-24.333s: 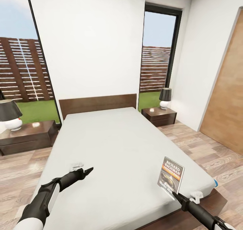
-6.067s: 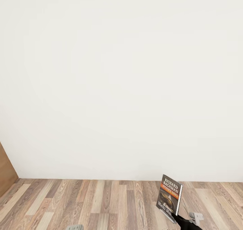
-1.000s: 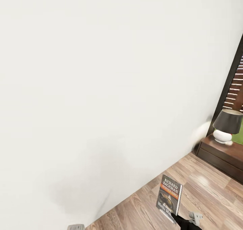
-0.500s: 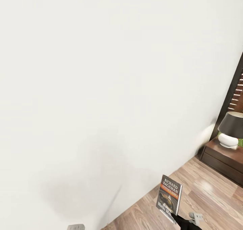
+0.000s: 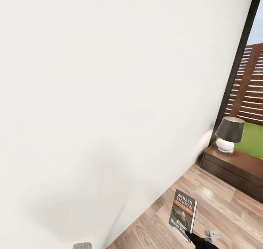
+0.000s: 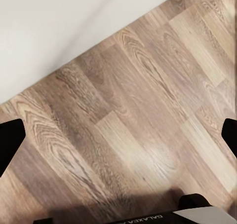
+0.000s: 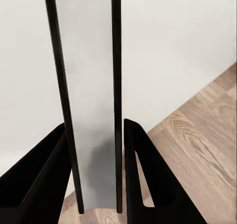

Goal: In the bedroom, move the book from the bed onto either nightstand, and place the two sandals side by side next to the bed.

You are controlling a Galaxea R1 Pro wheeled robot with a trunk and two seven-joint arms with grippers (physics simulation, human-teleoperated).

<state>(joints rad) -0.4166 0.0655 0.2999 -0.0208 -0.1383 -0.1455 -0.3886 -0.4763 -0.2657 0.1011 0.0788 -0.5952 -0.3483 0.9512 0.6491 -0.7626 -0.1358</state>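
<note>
The book (image 5: 183, 214) stands upright in the right gripper (image 5: 187, 234), clamped at its lower edge. In the right wrist view the two dark fingers (image 7: 143, 184) press on either side of the book's edge (image 7: 91, 100), so this gripper is clenched on it. The book's long axis runs up and down, the front cover with its white lettering faces the head camera, and the page-edge side leans slightly away to the right. It is held above the wood floor (image 5: 219, 208), close to the white wall (image 5: 109, 95).

The left gripper (image 6: 118, 135) is released, its fingertips wide apart at the edges of its own view, with bare floor planks under it and nothing between them.

Further out, to the right and ahead, a dark nightstand (image 5: 237, 166) sits against the wall beside a black-framed window (image 5: 237, 59). A lamp (image 5: 229, 134) with a dark shade stands on the near end of the surface.

The step in hand looks like carrying the book to that nightstand. To do it well, the base should turn and close in until the surface is squarely ahead, keeping the arm away from the wall. The book would best be tipped flat and lowered onto the free part of the top, away from the lamp, before the fingers let go.
</note>
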